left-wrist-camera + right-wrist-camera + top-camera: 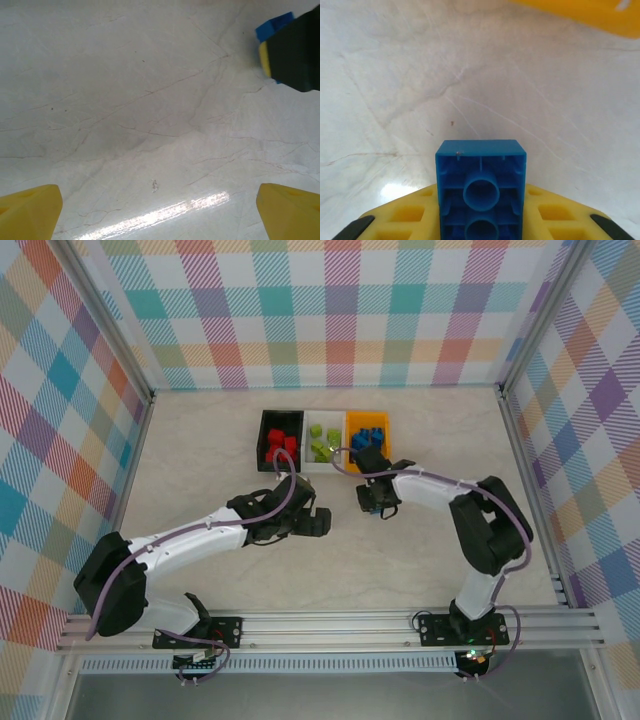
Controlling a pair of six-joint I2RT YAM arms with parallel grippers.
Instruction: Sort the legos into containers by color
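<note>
Pinching a small blue hard-plastic lego brick (pixel 481 185) in the closed right gripper (pixel 376 502) over tabletop (pixel 395 75) near the orange plastic bin (pixel 367 420), with the left gripper (pixel 160 215) spread empty; probably light, rigid, slick, best squeezed across flat walls.

Overhead view, close wrist views, shared tabletop (pixel 200 470)

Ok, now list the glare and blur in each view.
Left wrist: a bright glare streak lies across the table near the bottom edge, and the yellow fingertips look soft. Right wrist: a glare patch sits on the table at lower left, the blue brick is sharp, the orange bin is blurred. Top external: even light, faint shadows.
</note>
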